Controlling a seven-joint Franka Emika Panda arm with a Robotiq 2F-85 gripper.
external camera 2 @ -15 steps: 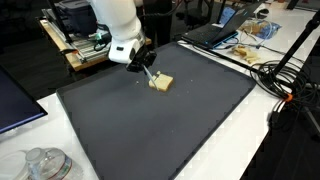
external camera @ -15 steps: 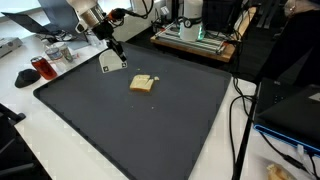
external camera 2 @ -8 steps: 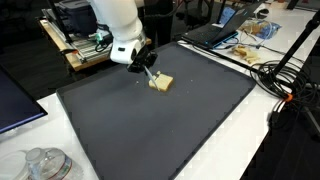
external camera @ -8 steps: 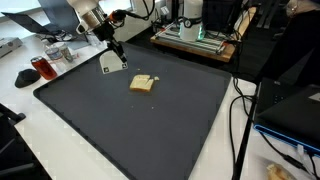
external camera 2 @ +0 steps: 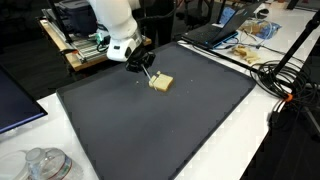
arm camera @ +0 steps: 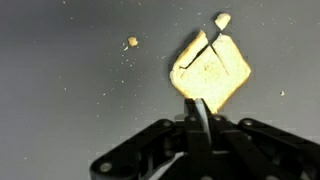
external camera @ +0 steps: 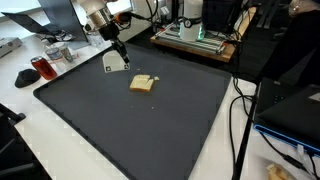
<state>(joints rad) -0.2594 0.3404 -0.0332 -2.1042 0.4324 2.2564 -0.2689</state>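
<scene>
Fingers nudged sideways since before, clamped on a thin tool, bread slice just beside its tip

Mat: dark grey, plain, with fine pale specks in the wrist view. On the middle of the mat, bread piece: pale yellow, browner along the edge, with two dark cracks. Beside it on the mat, crumbs: the same tan. Above the far part of the mat, gripper: black, on a white arm. Between its fingers, spatula: dark stem, pale grey blade. Around the mat, table: white. Just off the mat's edge, can: dark red. Behind the mat, board: light wood brown, with a green glow above.
</scene>
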